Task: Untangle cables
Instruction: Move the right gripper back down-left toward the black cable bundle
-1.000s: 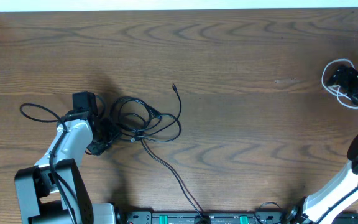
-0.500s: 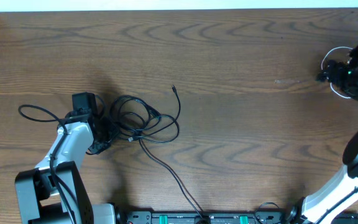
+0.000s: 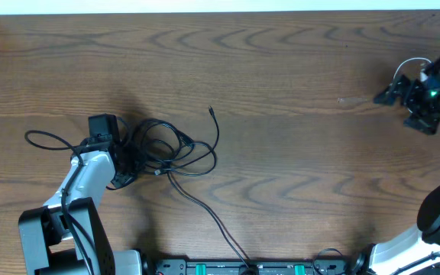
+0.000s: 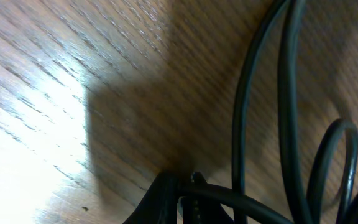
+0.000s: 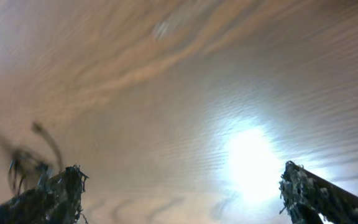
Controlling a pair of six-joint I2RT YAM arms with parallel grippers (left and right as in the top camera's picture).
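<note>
Brown wood-grain desk (image 3: 281, 61). A tangle of black cables (image 3: 176, 145) lies on its left half. A white cable (image 3: 408, 66) shows near the right edge, partly hidden.

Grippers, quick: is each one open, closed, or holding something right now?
Left gripper: shut, seemingly pinching a strand of the black cable.
Right gripper: open wide, holding nothing.

Overhead looks straight down on the whole surface (image 3: 281, 61). The left wrist camera sits very close over the black cables (image 4: 286, 93) at left, which overhead also shows. The right wrist view, blurred, faces bare wood at far right.
</note>
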